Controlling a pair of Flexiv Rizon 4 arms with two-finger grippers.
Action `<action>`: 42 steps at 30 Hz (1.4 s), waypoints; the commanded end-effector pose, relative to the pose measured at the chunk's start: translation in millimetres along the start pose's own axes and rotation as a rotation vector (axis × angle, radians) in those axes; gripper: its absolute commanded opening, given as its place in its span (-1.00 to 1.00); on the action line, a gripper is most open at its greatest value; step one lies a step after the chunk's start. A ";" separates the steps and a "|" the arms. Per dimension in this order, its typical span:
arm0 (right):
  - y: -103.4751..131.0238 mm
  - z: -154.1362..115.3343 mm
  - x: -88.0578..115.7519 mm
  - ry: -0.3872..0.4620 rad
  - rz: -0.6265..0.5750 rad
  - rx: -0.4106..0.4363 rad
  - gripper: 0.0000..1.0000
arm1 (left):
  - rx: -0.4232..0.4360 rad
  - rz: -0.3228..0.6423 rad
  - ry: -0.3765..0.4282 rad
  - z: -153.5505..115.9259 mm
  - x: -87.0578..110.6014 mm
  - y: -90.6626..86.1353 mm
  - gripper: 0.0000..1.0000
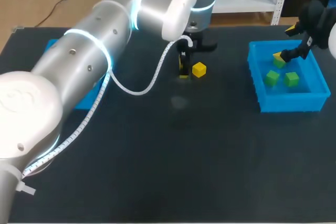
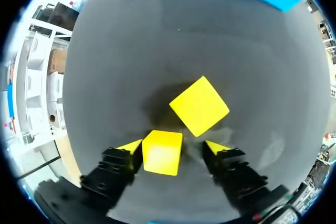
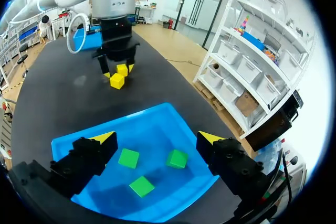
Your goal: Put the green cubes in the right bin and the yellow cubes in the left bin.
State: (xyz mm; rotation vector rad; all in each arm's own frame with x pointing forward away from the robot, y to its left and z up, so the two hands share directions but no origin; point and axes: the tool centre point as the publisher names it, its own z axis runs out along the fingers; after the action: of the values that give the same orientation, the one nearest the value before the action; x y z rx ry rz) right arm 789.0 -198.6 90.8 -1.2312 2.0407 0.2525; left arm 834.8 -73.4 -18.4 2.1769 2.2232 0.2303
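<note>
Straddling a yellow cube (image 2: 163, 152) on the tabletop (image 2: 252, 51), the left end effector (image 2: 173, 148) stands open, a second yellow cube (image 2: 199, 106) just ahead; the right end effector (image 3: 157, 140) gapes over the right bin (image 3: 157, 121) holding three green cubes (image 3: 128, 158).

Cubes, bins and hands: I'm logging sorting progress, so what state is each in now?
Green cubes, all three in the right bin.
Near yellow cube, on the table between the left hand's fingers, unclamped.
Far yellow cube, loose on the table ahead.
Left hand, open.
Right hand, open, empty, above the right bin.
Left bin, contents hidden by the left arm.
</note>
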 end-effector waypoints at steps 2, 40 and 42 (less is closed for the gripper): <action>0.6 -0.7 0.0 0.000 0.000 0.001 1.00 | -0.009 -0.014 0.004 5.9 -0.6 8.2 -1.00; 0.6 -0.7 0.0 0.000 0.000 0.001 1.00 | -0.288 -1.035 -0.026 -62.5 352.0 -70.4 -1.00; 0.6 -0.7 0.0 0.000 0.000 0.001 1.00 | -0.283 -1.083 -0.033 -59.0 366.6 -81.6 -1.00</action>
State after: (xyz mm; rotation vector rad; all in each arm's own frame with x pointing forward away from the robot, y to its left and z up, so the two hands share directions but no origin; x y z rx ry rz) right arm 789.0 -198.6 90.8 -1.2312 2.0407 0.2525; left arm 837.5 224.0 59.1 0.6374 3.0235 0.6923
